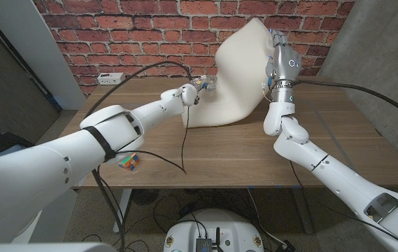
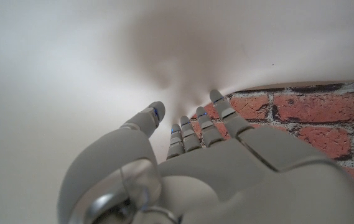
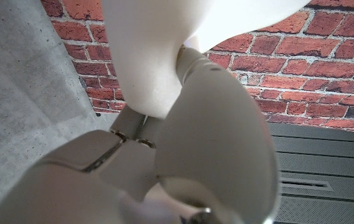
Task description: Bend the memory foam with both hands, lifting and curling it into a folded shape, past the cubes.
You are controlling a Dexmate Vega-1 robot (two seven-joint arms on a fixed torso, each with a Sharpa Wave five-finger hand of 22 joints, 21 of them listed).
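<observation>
Two hands: both on the cream memory foam sheet (image 1: 237, 77), which stands lifted and curled on the wooden table (image 1: 338, 140) before the red brick wall (image 1: 129, 35).
Foam: lower edge on the tabletop, upper right corner raised high, body bowed into a curve; far side hidden by the foam itself.
Left hand (image 1: 197, 91): at the foam's left edge near the table; in the left wrist view its fingers (image 2: 192, 134) reach up and press into the foam (image 2: 102, 56); the hand is open, not gripping the edge.
Right hand (image 1: 281, 59): raised, holds the foam's upper right corner; fingertips hidden behind the foam; in the right wrist view the foam (image 3: 158, 56) sits pinched against the blurred hand (image 3: 195, 124).
Cube: small multicoloured puzzle cube (image 1: 129, 162) near the table's front left edge, partly cut off by the left arm, well apart from the foam.
Back edge: white box, small and blurred.
Cables: black, looping over the table.
</observation>
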